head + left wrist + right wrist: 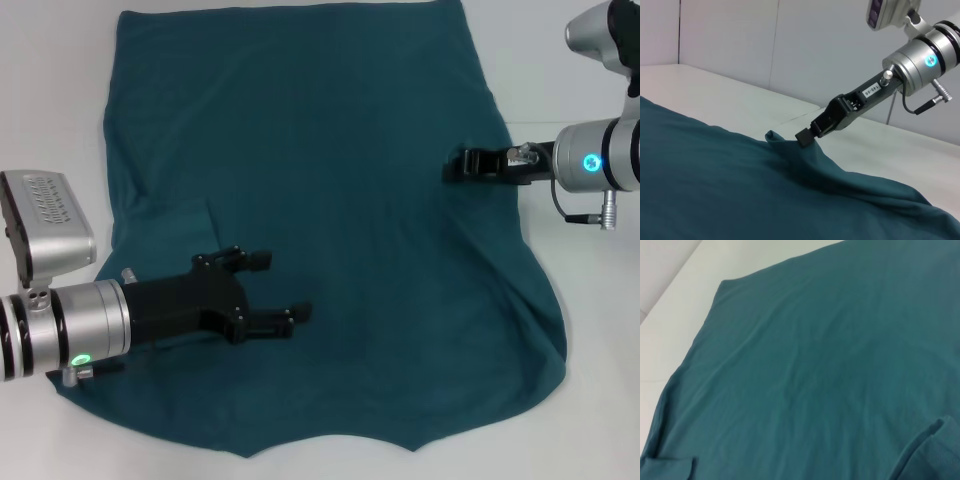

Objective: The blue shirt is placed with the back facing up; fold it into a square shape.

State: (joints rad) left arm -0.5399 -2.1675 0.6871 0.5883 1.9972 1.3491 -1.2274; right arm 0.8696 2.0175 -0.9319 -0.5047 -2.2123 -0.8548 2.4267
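Left gripper (270,290) hovers open over the near-left of the blue shirt (330,180), fabric spread flat under and ahead of it — you're likely lining up a grab. Farther off, opposite it, right gripper (462,165) is pinched shut on the shirt's right edge (777,137), puckering it — probably to lift for the fold.

Light: even and diffuse, falling from above and washing the white surface (60,120) nearly featureless.
Shadows: soft ones are lying under the left gripper (285,288) and in the creases of the blue shirt (330,150).
Glare: highlights are showing on the silver arm housings.
Indicators: a green and a cyan lamp are glowing on the wrists.
Focus: the right wrist view is rendering the fabric softly; the right gripper (804,137) is appearing sharp.
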